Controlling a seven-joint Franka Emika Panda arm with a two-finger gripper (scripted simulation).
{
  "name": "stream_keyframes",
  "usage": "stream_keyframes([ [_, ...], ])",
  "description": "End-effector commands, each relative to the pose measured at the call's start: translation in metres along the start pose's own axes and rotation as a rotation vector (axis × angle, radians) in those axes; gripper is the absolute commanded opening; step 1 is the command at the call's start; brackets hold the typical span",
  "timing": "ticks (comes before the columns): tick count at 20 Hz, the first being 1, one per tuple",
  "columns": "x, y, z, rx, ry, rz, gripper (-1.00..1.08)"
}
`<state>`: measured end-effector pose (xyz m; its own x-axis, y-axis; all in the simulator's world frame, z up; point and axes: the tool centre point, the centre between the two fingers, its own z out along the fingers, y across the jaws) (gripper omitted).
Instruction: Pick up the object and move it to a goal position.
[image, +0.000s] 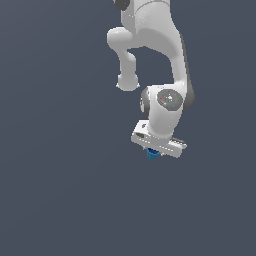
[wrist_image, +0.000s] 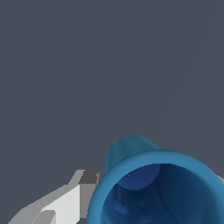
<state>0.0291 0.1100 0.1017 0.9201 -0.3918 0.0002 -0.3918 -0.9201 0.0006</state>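
Risk first — slip or twist-out of the blue object (image: 152, 154) during transport, likely if only the rim is caught or the move is abrupt. No goal marker visible in either view.

Exterior view, left to right: bare grey ground, then the white gripper (image: 157, 149) with the object tucked directly beneath it, touching. Wrist view: one grey finger (wrist_image: 89, 177) hard against the hollow blue wall — apparently clamped on it; opposite finger hidden.
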Motion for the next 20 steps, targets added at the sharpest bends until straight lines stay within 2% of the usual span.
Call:
stream_keyframes([
  [1,0.005,-0.019,-0.008,0.0,0.001,0.001,-1.0],
  [12,0.025,-0.084,-0.033,0.0,0.0,0.001,-1.0],
  [20,0.035,-0.116,-0.045,0.0,0.0,0.001,-1.0],
])
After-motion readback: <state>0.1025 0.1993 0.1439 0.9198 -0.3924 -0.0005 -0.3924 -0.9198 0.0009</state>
